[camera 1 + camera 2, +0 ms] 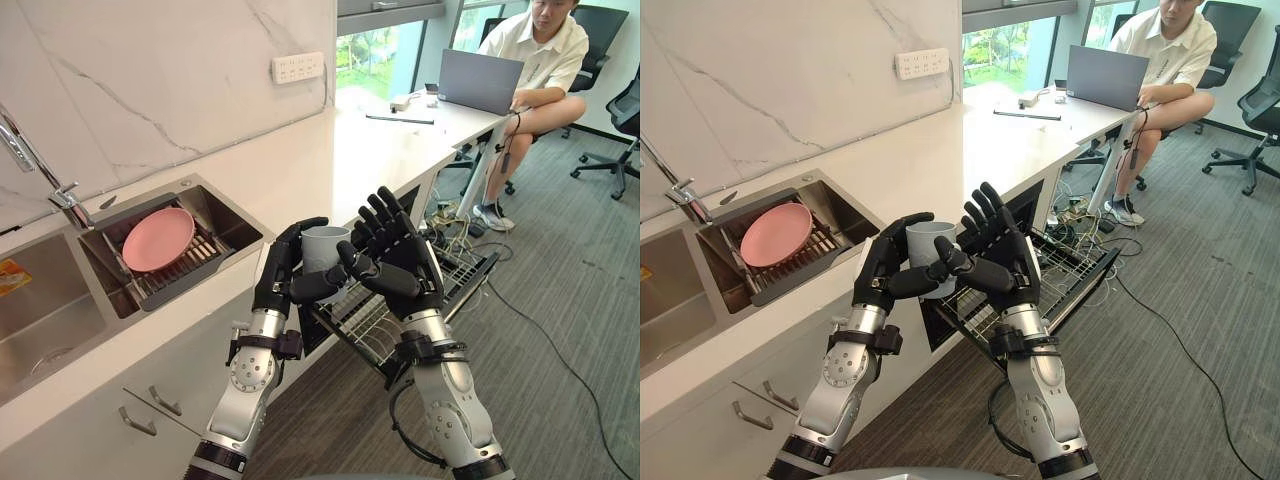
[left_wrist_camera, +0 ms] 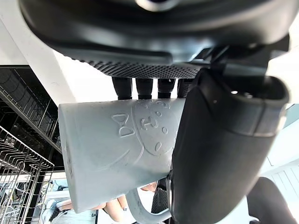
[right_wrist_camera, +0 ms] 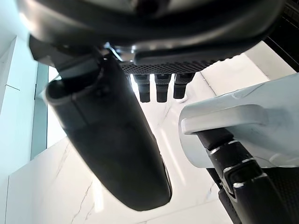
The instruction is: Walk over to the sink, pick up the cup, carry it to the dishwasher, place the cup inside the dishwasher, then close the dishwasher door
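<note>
Cup [image 1: 322, 248] with embossed emblem [image 2: 149, 125], clasped in left robot hand [image 1: 276, 278]; right robot hand [image 1: 402, 258] spread beside it.

Both forearms raised, left hand [image 1: 278, 276] curled round the cup [image 1: 322, 246], right hand [image 1: 403, 258] spread-fingered just beside it.

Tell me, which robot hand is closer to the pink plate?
Left. The left hand, curled round the grey cup, hangs past the counter edge from the pink plate; the right hand, open, sits beyond the cup, farther off.

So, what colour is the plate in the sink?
The plate is pink, clearest in left eye view.
</note>
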Controlling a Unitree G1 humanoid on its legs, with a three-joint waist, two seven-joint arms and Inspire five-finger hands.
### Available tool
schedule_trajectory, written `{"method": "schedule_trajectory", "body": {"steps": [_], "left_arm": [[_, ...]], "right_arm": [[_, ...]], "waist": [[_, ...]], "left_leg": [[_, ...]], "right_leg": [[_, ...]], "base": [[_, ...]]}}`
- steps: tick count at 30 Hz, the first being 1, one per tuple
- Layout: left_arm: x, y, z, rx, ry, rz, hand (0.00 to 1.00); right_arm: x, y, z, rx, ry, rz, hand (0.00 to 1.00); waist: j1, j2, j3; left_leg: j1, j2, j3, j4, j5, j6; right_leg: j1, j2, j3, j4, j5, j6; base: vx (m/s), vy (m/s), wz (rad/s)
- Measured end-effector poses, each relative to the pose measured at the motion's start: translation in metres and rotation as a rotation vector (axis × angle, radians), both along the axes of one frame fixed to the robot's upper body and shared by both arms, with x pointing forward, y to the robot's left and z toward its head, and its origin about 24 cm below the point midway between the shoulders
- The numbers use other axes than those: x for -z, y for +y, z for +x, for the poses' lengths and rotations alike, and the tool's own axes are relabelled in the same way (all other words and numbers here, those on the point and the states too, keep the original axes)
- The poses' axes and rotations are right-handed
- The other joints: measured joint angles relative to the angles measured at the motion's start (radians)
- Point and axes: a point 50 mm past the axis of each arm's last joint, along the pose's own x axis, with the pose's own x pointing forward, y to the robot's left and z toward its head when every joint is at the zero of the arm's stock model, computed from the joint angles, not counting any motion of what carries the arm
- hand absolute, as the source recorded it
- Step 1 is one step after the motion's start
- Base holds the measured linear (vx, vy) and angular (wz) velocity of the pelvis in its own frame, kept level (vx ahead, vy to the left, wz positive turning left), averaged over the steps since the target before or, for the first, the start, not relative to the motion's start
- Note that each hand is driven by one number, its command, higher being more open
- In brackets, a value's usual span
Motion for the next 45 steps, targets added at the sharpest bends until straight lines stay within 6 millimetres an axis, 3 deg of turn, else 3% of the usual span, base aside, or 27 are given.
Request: {"method": "schedule_trajectory", "body": {"steps": [7,11,16,17,25,35,36,45], "left_arm": [[-0.004,-0.007,-0.002,0.029,-0.027,0.032,0.30],[-0.006,-0.022,-0.007,0.094,-0.043,0.049,0.30],[-0.007,-0.030,-0.009,0.128,-0.051,0.067,0.30],[-0.008,-0.031,-0.008,0.133,-0.052,0.069,0.30],[-0.017,-0.045,-0.004,0.184,-0.103,0.159,0.30],[-0.025,-0.051,0.000,0.198,-0.141,0.178,0.30],[-0.025,-0.051,0.000,0.197,-0.142,0.177,0.90],[-0.032,-0.049,-0.003,0.127,-0.166,0.138,0.90]], "right_arm": [[0.003,0.001,0.000,0.012,0.010,-0.050,0.90],[0.015,0.002,0.001,0.024,0.064,-0.105,0.90],[0.015,0.001,0.001,0.031,0.070,-0.110,0.90],[0.015,0.001,0.001,0.032,0.072,-0.111,0.30],[0.014,-0.012,0.004,0.065,0.090,-0.120,0.30],[0.008,-0.019,0.005,0.067,0.078,-0.063,0.30],[0.008,-0.019,0.005,0.068,0.077,-0.062,0.30],[0.002,-0.012,0.006,0.130,0.025,-0.081,0.30]], "waist": [[0.001,-0.006,-0.004],[0.000,-0.012,-0.008],[0.000,-0.013,-0.008],[0.001,-0.013,-0.009],[0.002,-0.029,-0.021],[0.001,-0.030,-0.021],[0.001,-0.030,-0.021],[-0.002,-0.030,-0.021]], "left_leg": [[-0.003,-0.001,-0.003,0.000,0.000,0.000],[-0.009,-0.001,-0.005,0.000,0.000,0.000],[-0.012,-0.001,-0.006,0.000,0.000,0.000],[-0.013,-0.001,-0.006,0.000,0.000,0.000],[-0.029,-0.004,-0.009,0.000,0.002,0.001],[-0.030,-0.005,-0.009,0.000,0.005,0.003],[-0.029,-0.005,-0.009,0.000,0.005,0.003],[-0.020,-0.004,-0.009,0.000,0.006,0.003]], "right_leg": [[0.000,-0.001,-0.003,-0.005,0.000,-0.001],[-0.003,-0.002,-0.006,-0.007,0.000,-0.001],[-0.005,-0.002,-0.007,-0.007,0.000,-0.001],[-0.006,-0.002,-0.008,-0.007,0.000,-0.001],[-0.020,-0.005,-0.010,-0.005,0.001,-0.001],[-0.023,-0.005,-0.010,0.002,0.001,-0.001],[-0.024,-0.005,-0.010,0.002,0.000,-0.001],[-0.017,-0.005,-0.010,0.002,0.001,-0.001]], "base": [[0.00,0.000,0.00],[0.00,0.000,0.00],[0.00,0.000,0.00],[0.00,0.000,0.00],[0.00,0.000,0.01],[0.00,0.000,0.00],[0.00,0.000,0.00],[0.00,0.000,0.00]]}}
